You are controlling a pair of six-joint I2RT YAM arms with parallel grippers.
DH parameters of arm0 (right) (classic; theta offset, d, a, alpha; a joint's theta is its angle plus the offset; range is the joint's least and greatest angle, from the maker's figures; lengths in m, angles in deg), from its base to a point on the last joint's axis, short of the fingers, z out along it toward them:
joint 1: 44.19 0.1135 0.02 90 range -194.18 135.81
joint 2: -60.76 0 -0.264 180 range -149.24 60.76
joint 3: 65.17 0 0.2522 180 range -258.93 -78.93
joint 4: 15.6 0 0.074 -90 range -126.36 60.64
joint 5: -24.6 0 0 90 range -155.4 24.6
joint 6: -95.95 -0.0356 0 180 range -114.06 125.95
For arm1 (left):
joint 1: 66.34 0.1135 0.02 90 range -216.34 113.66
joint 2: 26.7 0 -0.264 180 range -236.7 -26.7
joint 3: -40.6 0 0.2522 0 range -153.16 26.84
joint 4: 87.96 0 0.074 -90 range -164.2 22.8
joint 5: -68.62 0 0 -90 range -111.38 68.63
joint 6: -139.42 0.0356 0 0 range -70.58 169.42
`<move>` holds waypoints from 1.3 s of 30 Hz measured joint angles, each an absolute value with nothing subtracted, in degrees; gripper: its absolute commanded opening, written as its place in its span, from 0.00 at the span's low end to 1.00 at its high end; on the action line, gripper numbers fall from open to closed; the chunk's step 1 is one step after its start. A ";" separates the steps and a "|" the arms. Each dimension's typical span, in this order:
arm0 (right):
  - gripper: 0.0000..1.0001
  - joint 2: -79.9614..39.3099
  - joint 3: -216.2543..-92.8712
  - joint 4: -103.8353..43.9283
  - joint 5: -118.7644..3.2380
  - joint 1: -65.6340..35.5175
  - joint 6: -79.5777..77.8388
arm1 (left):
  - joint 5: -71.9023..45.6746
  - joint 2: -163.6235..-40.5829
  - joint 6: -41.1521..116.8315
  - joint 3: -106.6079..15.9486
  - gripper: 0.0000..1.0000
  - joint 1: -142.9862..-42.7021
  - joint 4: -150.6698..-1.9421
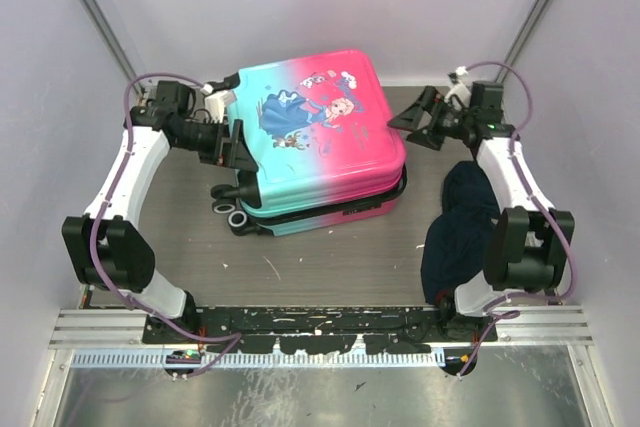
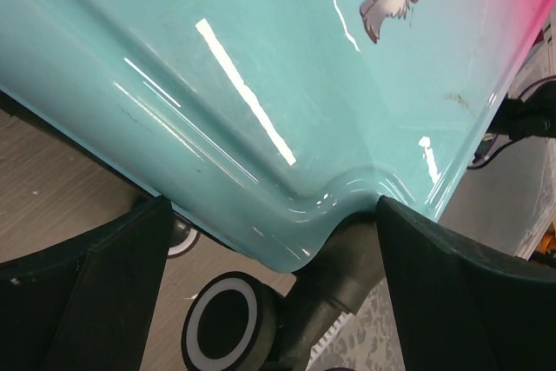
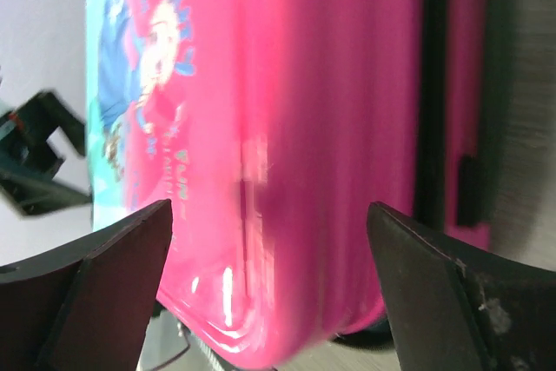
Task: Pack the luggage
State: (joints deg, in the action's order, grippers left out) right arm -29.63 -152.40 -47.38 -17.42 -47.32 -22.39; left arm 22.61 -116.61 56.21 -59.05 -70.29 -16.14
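The luggage [image 1: 315, 142] lies closed and flat in the middle of the table, its shell turquoise on the left and pink on the right, with a cartoon print on top. Its black wheels [image 1: 238, 217] face the near left. My left gripper [image 1: 238, 152] is open at the turquoise edge [image 2: 261, 110], its fingers [image 2: 95, 293] on either side of the shell corner above a wheel [image 2: 221, 329]. My right gripper [image 1: 412, 119] is open, just off the pink side [image 3: 321, 145], and holds nothing.
A dark navy cloth heap [image 1: 455, 227] lies on the table at the right, beside my right arm. Grey walls close in the back and both sides. A metal rail [image 1: 320, 332] runs along the near edge.
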 measured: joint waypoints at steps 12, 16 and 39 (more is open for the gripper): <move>0.40 -13.79 -130.67 -59.88 -33.44 -58.73 -19.66 | 23.68 -110.18 59.27 -52.51 0.93 -76.56 -15.40; 0.40 -13.64 -125.76 -60.19 -36.50 -53.64 -20.34 | 23.70 -108.50 60.21 -50.57 0.94 -77.79 -16.29; 0.19 -32.17 -135.53 -51.03 -44.83 -46.80 -19.68 | 31.94 -119.18 60.73 -75.31 0.98 -74.25 -14.89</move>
